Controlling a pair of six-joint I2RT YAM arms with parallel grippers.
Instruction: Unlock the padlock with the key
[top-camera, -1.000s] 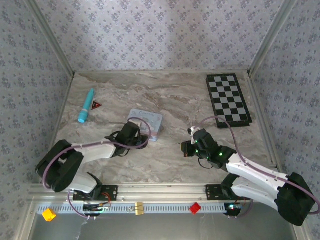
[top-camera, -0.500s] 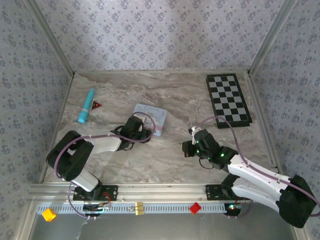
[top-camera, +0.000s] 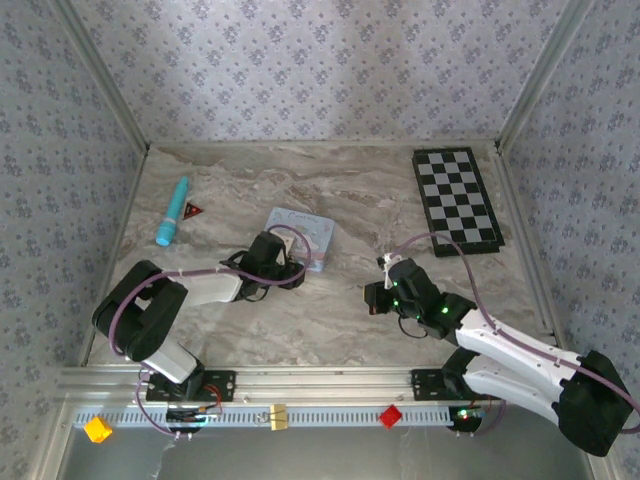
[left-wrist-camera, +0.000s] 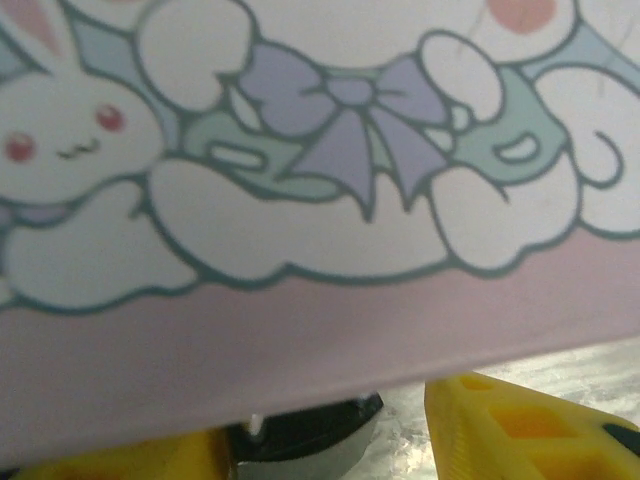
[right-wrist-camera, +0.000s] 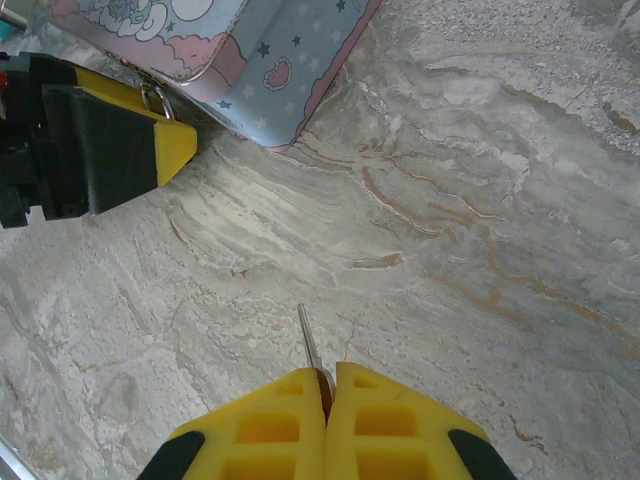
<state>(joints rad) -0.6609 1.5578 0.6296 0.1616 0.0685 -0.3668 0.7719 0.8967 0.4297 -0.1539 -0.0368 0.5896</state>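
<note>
Right gripper (right-wrist-camera: 328, 388) is clamped tight on the key (right-wrist-camera: 309, 340), blade poking out over bare table (right-wrist-camera: 480, 200) a bit right of centre. Left gripper (top-camera: 284, 263) is nosed up against the near edge of the tin (top-camera: 303, 232) mid-table, with its fingers (left-wrist-camera: 520, 430) either side of the padlock (left-wrist-camera: 300, 435) (a dark lump under the tin's rim). Can't tell if it's actually squeezing it

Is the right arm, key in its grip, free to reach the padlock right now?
Probably yes: bare table lies between the right gripper, shut on the key, and the tin, though the left gripper crowds the padlock.
</note>
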